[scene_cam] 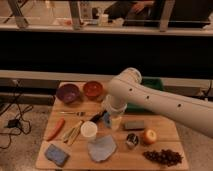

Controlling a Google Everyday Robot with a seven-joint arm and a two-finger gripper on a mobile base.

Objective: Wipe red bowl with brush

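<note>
The red bowl (93, 90) sits at the back of the wooden table (170, 131), right of a purple bowl (68, 93). The brush (97, 117), slim and dark, lies on the table in front of the red bowl. My white arm reaches in from the right, and its gripper (113, 121) hangs just right of the brush, well above the table. It looks open and holds nothing. The arm hides part of the table behind it.
A blue cup (106, 119) stands on the table, well below the gripper. A fork (72, 113), wooden utensils (74, 132), a carrot (55, 129), a white cup (89, 130), a blue sponge (56, 154), a grey cloth (102, 148), a grey block (134, 125), an apple (149, 136) and dark berries (161, 157) are spread around.
</note>
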